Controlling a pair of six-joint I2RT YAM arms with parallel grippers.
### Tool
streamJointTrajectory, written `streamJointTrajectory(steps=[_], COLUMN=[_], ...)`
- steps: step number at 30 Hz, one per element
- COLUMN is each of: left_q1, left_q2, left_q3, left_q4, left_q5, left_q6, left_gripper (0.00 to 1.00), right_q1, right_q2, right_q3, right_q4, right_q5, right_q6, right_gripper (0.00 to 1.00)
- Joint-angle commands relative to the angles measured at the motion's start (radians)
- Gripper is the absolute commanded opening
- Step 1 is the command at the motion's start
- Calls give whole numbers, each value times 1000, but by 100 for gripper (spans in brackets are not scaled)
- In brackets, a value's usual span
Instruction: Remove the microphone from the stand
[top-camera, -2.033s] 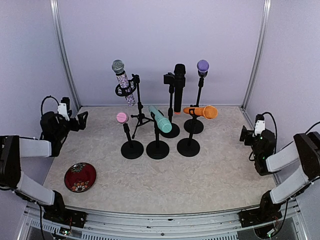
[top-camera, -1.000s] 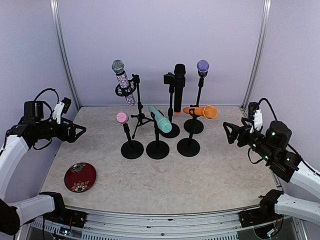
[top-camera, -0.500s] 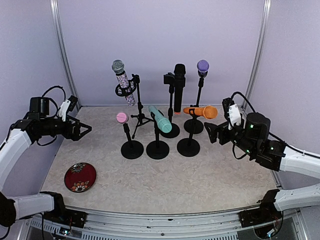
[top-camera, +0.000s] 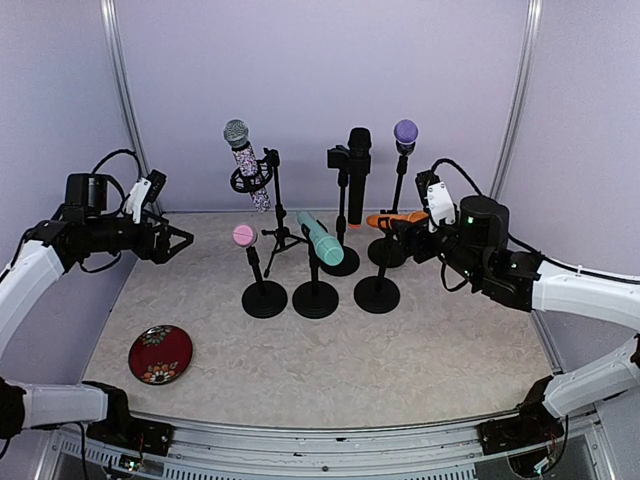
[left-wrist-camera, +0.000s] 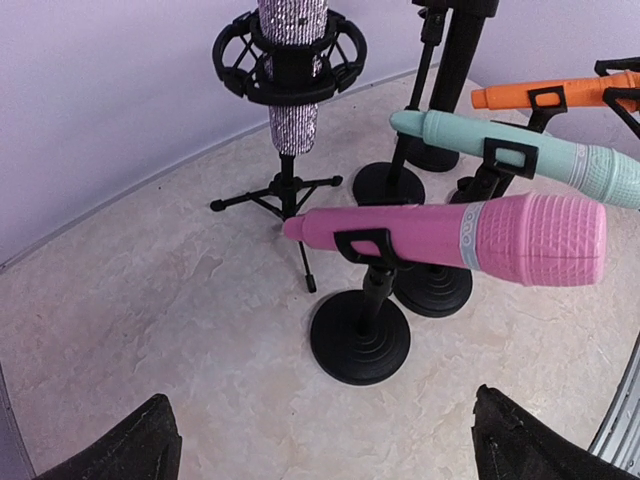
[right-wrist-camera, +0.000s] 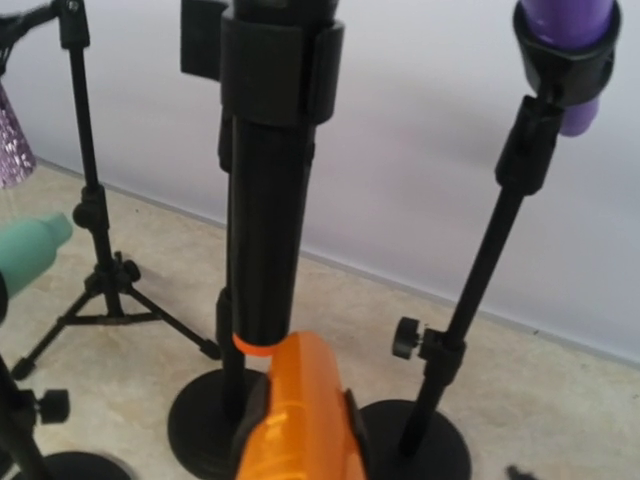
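Marbled table (top-camera: 400, 360), orange microphone (right-wrist-camera: 295, 420), lying horizontal

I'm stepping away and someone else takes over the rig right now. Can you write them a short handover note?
Left gripper: open, in the air to the left of the pink microphone, touching nothing.
Right gripper: at the head end of the orange microphone; partly open and closing.
All six microphones sit in their stands.
Done: nothing removed yet.
Left: grip a microphone, probably the orange one, and lift it off its stand.
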Motion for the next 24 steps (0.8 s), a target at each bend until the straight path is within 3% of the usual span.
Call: streamJointTrajectory(steps=[1, 5, 10, 17, 24], left_q1=[-35, -62, -68, -69, -65], left_q2=[23, 38, 20, -30, -41], left_q3=[62, 77, 45, -14, -36], left_q4=[11, 12, 20, -16, -65], left_q5=[-19, -22, -2, 26, 53], left_q6=[-11, -8, -15, 13, 49], left_gripper=[99, 99, 99, 99, 99], right_q1=[6, 7, 18, 95, 255], right_q2=[5, -27, -82, -168, -261], right_q3=[47, 61, 86, 113, 112], right_q4=[-7, -41, -112, -226, -308], right_q5=[-7, -26, -65, -84, -6], right_q6=[22, 36, 49, 72, 100], right_gripper=[64, 36, 15, 0, 0])
